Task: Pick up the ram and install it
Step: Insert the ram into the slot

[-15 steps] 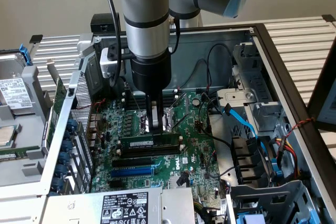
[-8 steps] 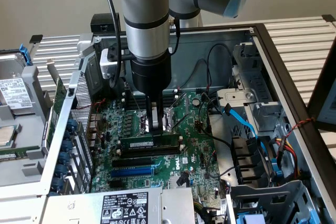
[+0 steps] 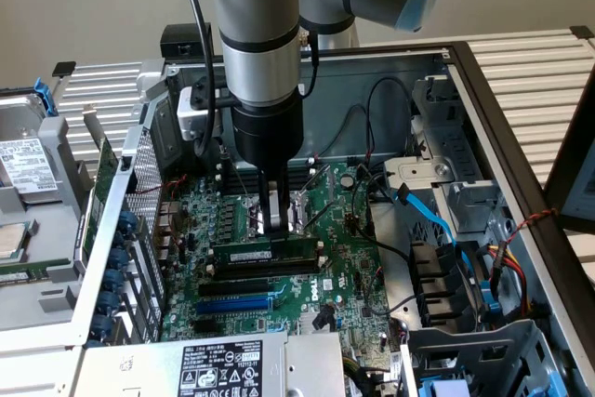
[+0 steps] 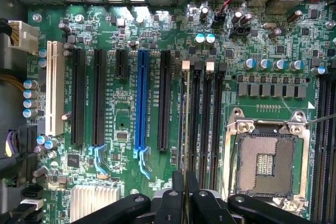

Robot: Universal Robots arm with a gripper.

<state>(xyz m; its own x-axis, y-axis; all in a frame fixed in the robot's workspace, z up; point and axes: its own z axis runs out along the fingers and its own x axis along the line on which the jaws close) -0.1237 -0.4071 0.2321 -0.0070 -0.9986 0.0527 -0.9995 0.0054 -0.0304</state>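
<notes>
The ram (image 3: 244, 256) is a long green stick with a white label, standing on edge across the motherboard (image 3: 346, 271) in line with the black memory slots. My gripper (image 3: 276, 227) comes straight down on it and is shut on its top edge near the middle. In the wrist view the ram (image 4: 186, 119) shows edge-on as a thin line over the memory slot nearest the expansion slots, running away from my gripper (image 4: 185, 195). Whether the stick is fully seated in the slot I cannot tell.
Bare black memory slots (image 4: 206, 124) lie beside the ram, then the open CPU socket (image 4: 265, 163). A blue expansion slot (image 4: 140, 98) and black ones lie on the other side. Blue and black cables (image 3: 423, 211) hang at the exterior view's right, inside the case walls.
</notes>
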